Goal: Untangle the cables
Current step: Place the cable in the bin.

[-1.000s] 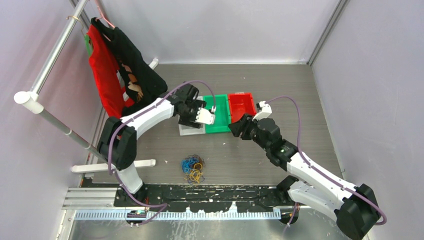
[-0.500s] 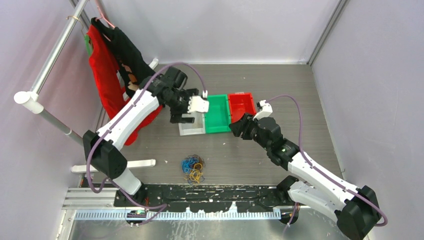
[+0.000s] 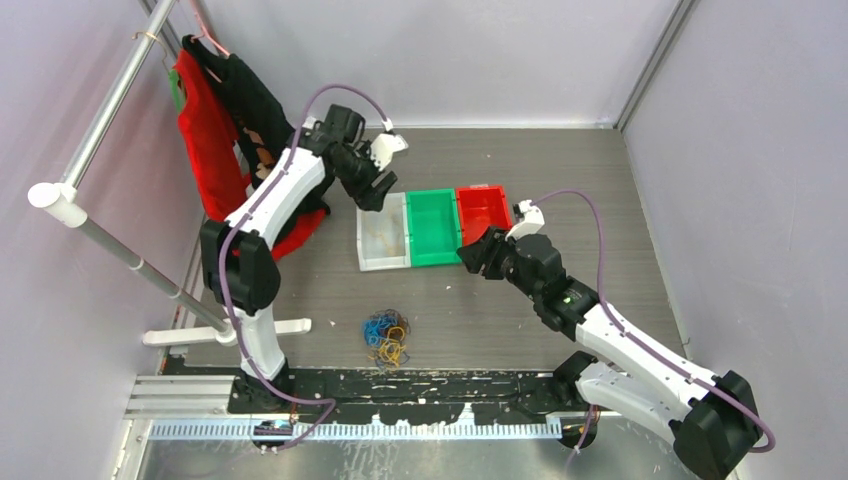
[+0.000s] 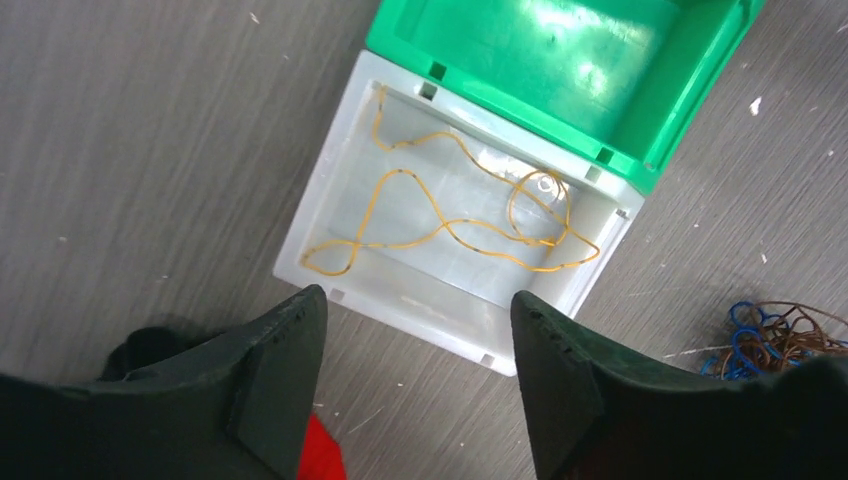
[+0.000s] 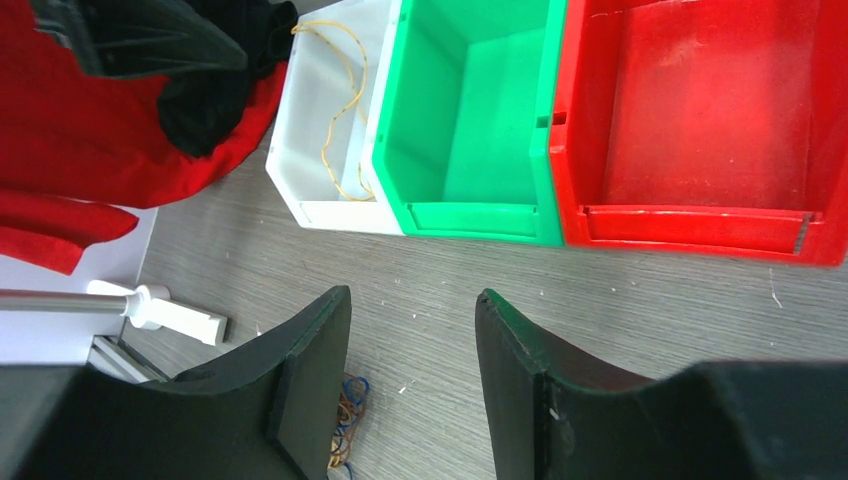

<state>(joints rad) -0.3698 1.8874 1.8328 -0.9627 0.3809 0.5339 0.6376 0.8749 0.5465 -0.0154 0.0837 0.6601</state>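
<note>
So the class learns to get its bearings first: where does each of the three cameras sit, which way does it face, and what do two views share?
Top external: above, behind the bases, looking down on the table; both arms show.
Left wrist: on the left gripper, looking into the white bin; both fingers show.
Right wrist: on the right gripper, facing the green bin and red bin; fingers show.
Shared: both wrist views show the white bin's yellow strand and the cables.

— Where do my cables [image 3: 386,337] sit?
— Most are bunched in one small knot of blue, orange and brown loops by the tabletop's [image 3: 600,200] near edge, left of centre. One yellow-orange strand [image 4: 440,215] snakes flat inside the white bin [image 4: 322,190].
</note>
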